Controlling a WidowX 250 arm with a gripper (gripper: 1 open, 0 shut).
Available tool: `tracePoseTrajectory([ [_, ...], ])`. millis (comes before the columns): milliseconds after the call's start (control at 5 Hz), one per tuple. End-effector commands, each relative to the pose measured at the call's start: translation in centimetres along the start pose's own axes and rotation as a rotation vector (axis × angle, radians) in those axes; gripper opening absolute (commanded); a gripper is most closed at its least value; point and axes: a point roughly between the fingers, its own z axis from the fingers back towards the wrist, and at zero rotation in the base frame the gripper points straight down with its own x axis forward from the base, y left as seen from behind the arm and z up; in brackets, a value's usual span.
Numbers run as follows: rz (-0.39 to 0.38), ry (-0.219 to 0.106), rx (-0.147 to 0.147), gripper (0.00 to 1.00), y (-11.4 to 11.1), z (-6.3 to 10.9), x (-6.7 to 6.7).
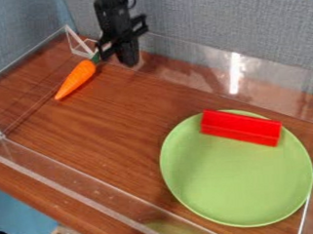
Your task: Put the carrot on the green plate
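Carrot lies on the table, well apart from the green plate, up-left of it. Gripper hangs closed and empty beside the stem end. Likely light, rigid, smooth; grasp mid-body across the taper.

A: Carrot?
B: Small, orange, tapered; lying flat at far left, green stem end toward the back.
A: Green plate?
B: Large, round, flat (near right), well apart from carrot.
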Motion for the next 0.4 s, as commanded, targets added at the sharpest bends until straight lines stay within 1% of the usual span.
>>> tracePoseTrajectory([
  [0,-0.012,-0.067,-0.108,0.0,-1.1,7.5,0.0],
  [200,-0.088,-0.055,-0.126,0.0,-1.2,9.6,-3.2],
])
